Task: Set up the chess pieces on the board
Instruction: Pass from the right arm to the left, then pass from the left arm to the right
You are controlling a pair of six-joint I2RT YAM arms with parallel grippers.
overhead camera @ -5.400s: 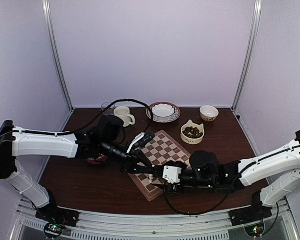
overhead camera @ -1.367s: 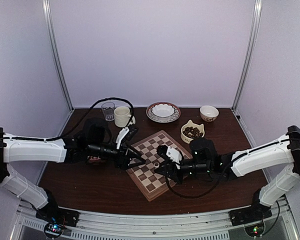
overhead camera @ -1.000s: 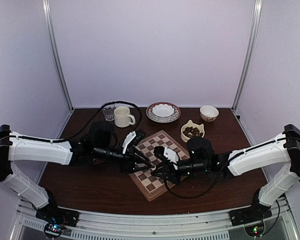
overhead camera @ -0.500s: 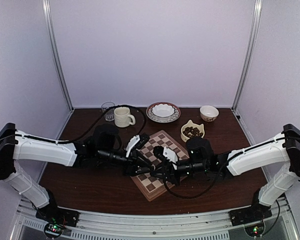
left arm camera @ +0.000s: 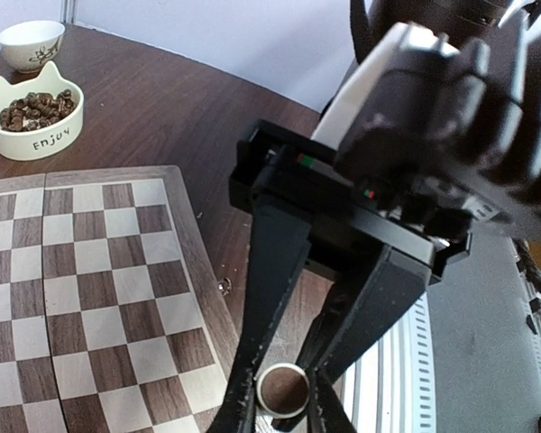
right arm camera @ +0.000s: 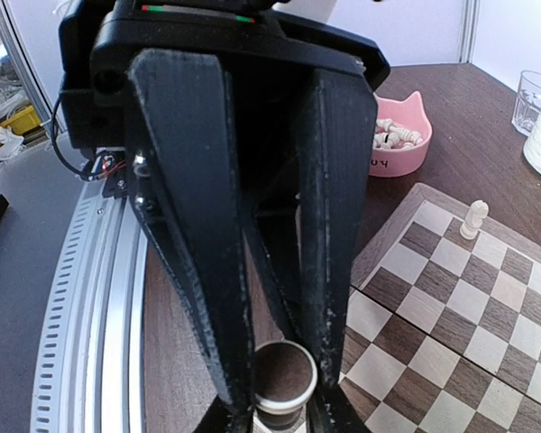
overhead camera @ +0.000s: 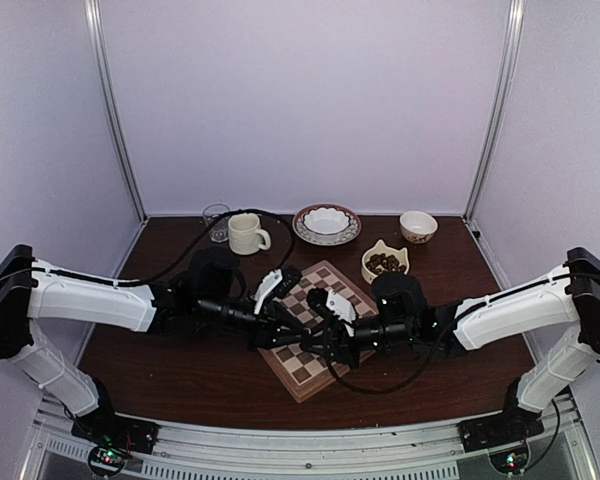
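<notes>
Both arms stretch low and inward and meet tip to tip over the board [overhead camera: 302, 378]. The left gripper [right arm camera: 284, 397] is narrow and pinches one chess piece [right arm camera: 284, 372] in the air above it. The right gripper [left arm camera: 282, 406] grips the same piece from the opposite side. A moment earlier the two grippers were apart

The left gripper [right arm camera: 284, 390] pinches a round-based chess piece [right arm camera: 282, 372] over the board [right arm camera: 451, 298] corner, pink bowl [right arm camera: 392, 155] behind.

blocked: left end effector [right arm camera: 282, 383] and right end effector [left arm camera: 282, 390] nose-to-nose over board [left arm camera: 99, 271] | free: far-right squares
</notes>
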